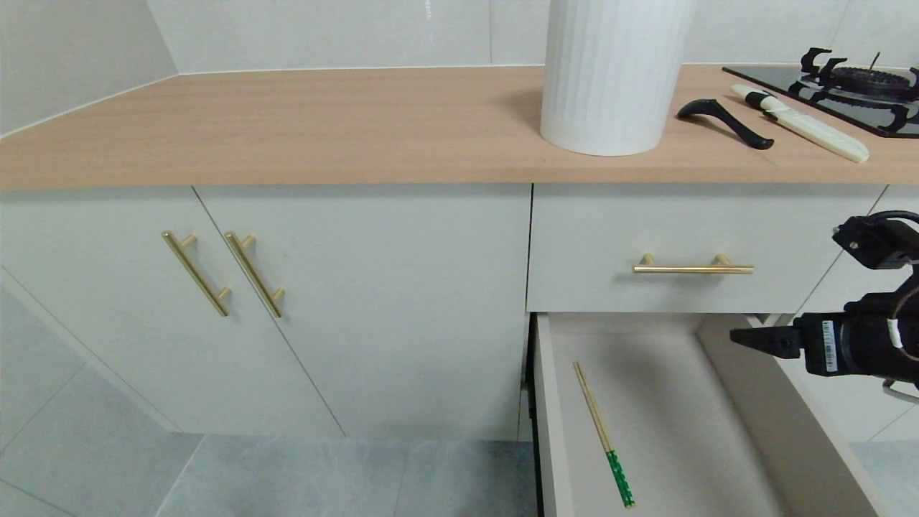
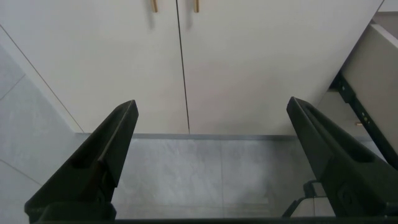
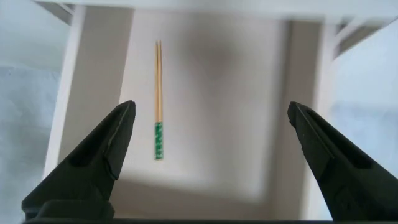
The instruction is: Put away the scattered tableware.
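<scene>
A pair of wooden chopsticks (image 1: 603, 434) lies flat on the floor of the open drawer (image 1: 549, 416), close to its left wall and roughly parallel to it. The green-patterned ends point toward the drawer's front edge. In the right wrist view the chopsticks (image 3: 158, 99) sit side by side and touching, with bare drawer floor (image 3: 249, 74) spreading out beside them.

The right gripper (image 1: 738, 337) hangs above the drawer's right wall, pointing toward the drawer's middle. Its fingers (image 3: 115, 140) are spread wide apart with nothing between them, and they are well clear of the chopsticks. The left gripper (image 2: 211, 106) is low before the cabinet doors (image 2: 249, 62), above the tiled floor (image 2: 199, 174). Its fingers (image 2: 112, 143) are likewise spread wide and empty.

Above the open drawer is a shut drawer with a gold bar handle (image 1: 693, 268). To its left, the two cabinet doors carry gold handles (image 1: 222, 273) set close together.

On the wooden surface (image 1: 323, 122), a tall white ribbed container (image 1: 610, 72) stands upright near the front edge. Toward the right end lie a curved black utensil (image 1: 725, 122) and, just beside it, a pale knife (image 1: 800, 123) with a dark band on its handle. The knife reaches toward the black gas hob (image 1: 854, 90) at the back right corner.
</scene>
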`<state>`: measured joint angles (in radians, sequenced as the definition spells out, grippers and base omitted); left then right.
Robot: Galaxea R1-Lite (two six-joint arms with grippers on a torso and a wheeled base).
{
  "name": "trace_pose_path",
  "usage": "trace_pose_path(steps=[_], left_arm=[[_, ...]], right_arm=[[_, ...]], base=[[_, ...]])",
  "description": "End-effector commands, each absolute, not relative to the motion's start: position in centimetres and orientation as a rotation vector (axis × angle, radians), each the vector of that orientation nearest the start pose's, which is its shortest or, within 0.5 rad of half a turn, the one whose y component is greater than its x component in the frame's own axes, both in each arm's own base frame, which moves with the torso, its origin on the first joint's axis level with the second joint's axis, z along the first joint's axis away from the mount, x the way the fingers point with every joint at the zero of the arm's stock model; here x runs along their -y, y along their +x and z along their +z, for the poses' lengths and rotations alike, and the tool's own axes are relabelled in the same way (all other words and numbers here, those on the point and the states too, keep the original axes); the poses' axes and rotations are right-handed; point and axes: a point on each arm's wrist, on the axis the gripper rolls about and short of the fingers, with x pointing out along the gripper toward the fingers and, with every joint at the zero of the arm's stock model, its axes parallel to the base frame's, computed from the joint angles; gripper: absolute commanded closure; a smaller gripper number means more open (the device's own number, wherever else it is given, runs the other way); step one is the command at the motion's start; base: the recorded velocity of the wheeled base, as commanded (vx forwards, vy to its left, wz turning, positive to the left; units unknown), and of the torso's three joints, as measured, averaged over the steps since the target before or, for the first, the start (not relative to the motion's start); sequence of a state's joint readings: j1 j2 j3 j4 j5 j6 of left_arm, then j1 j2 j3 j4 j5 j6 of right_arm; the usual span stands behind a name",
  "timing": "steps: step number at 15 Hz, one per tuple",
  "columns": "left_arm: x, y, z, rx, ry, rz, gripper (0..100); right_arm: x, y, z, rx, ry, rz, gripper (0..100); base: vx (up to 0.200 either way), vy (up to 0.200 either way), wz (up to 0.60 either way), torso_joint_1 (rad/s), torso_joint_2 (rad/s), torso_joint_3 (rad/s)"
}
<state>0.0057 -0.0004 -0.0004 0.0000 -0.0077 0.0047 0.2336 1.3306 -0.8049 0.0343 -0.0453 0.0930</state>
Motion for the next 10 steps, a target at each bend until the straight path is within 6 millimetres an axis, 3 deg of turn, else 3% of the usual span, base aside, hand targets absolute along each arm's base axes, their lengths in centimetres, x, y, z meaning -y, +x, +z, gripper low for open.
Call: trace_pose_path(steps=[1, 8, 10], left_arm=[[0.03, -2.28, 7.55, 0.000, 0.005, -0.002, 0], [0.03, -2.28, 7.55, 0.000, 0.005, -0.002, 0], [0.03, -2.28, 7.55, 0.000, 0.005, -0.002, 0]], right_arm=[[-3.95, 17.99, 22.45, -0.491, -0.007, 0.163, 0], [-3.93, 17.94, 22.74, -0.443, -0.004, 0.161, 0], [-3.94, 18.01, 22.68, -0.446, -0.008, 0.162, 0]], base=[[0.000, 0.000, 0.00, 0.000, 0.00, 0.000], [0.000, 0.000, 0.00, 0.009, -0.02, -0.005], [0.000, 0.000, 0.00, 0.117, -0.26, -0.200]])
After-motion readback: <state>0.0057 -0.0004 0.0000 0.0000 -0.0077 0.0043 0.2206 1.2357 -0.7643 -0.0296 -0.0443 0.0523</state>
